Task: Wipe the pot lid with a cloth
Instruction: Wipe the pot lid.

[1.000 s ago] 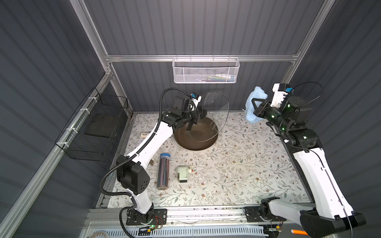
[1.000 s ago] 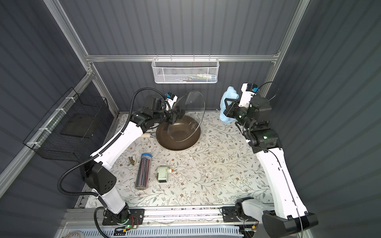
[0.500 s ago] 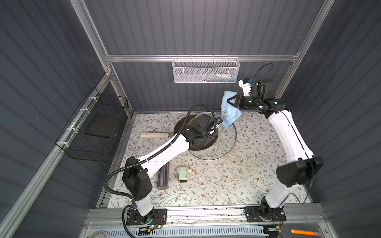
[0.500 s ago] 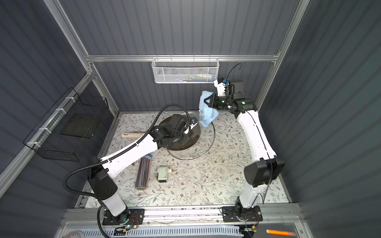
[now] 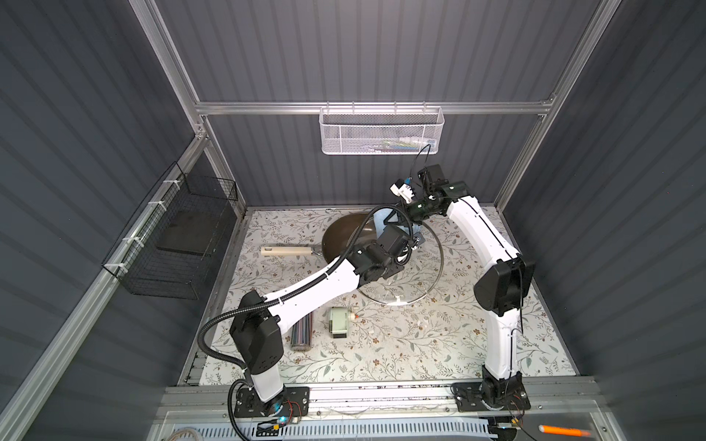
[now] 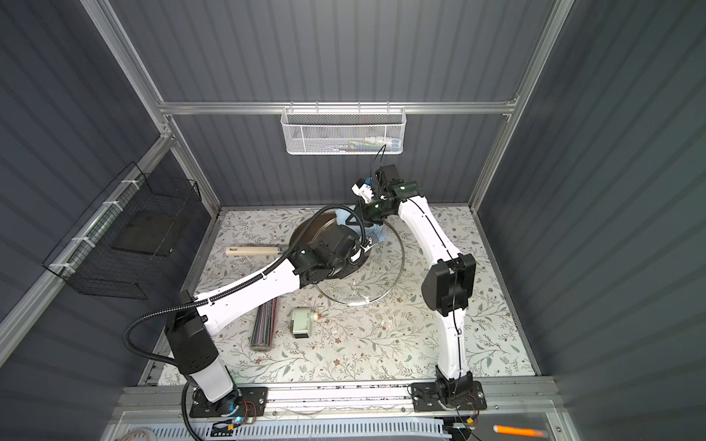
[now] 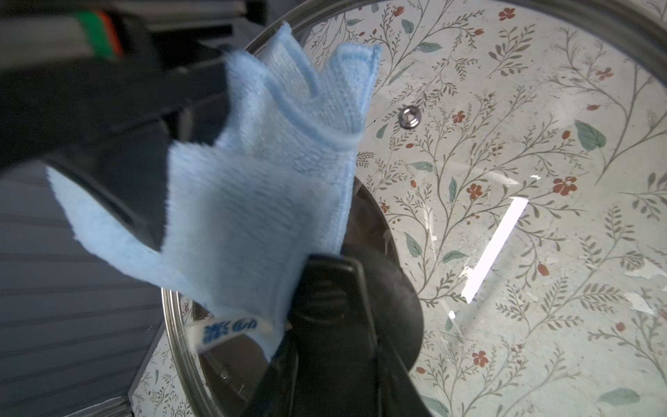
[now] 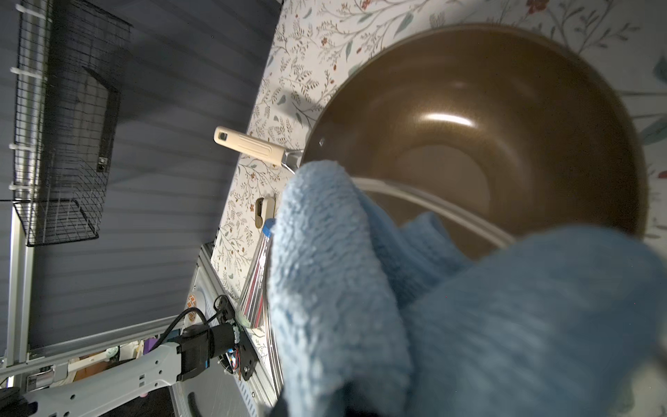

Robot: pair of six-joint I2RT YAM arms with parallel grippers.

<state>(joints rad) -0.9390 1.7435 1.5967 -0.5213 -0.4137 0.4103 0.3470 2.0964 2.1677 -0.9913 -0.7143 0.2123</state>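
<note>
My left gripper (image 7: 339, 368) is shut on the black handle (image 7: 332, 285) of the pot lid (image 5: 420, 275), a clear glass disc with a silver rim. It holds the lid tilted above the mat, just right of the pan. The lid also shows in a top view (image 6: 376, 280). The light-blue cloth (image 7: 260, 187) with its white label (image 7: 227, 328) hangs bunched over the lid's far rim, beside the handle. My right gripper (image 5: 397, 221) is shut on the cloth (image 5: 382, 225), reaching in from the back right. In the right wrist view the cloth (image 8: 397, 307) hides the jaws.
The brown pan (image 5: 340, 236) with a pale handle (image 5: 286, 251) sits at the back of the floral mat. A striped tube (image 5: 301, 332) and a small pale device (image 5: 339, 322) lie nearer the front. A white mesh basket (image 5: 378, 131) hangs on the rear wall, a black wire basket (image 5: 172, 236) on the left.
The left arm swung the lid down from upright over the pan to a low tilt right of it. The right arm came in from the right and brought the cloth onto the lid's rim.
</note>
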